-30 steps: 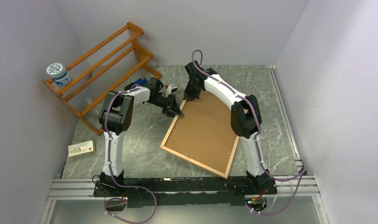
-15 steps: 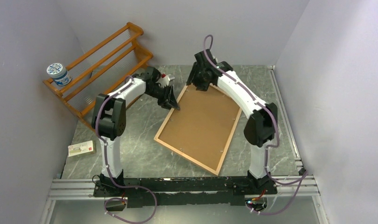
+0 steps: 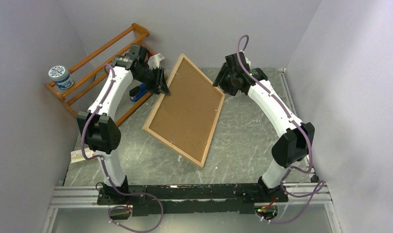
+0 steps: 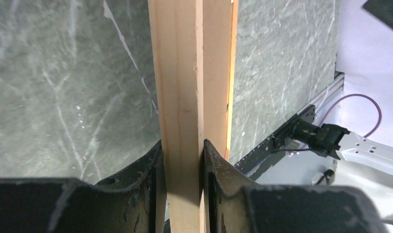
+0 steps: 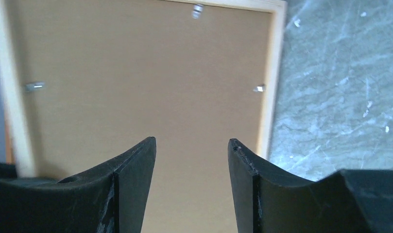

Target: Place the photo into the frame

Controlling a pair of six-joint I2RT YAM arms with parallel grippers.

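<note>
At frame point(image 4: 177, 73)'s left edge, left tool point(image 4: 183, 151) clamps the border; right tool point(image 5: 192, 145) stands open, empty, near right edge.

No text, brand or number can be read in any view. In the overhead view, the blue-and-white tub point(image 3: 58, 76) on the wooden rack at upper left has a patterned lid and printed side, but the print is too small to make out. The small flat carton point(image 3: 77, 156) at the lower left of the table shows red and dark marks, also illegible.
</note>
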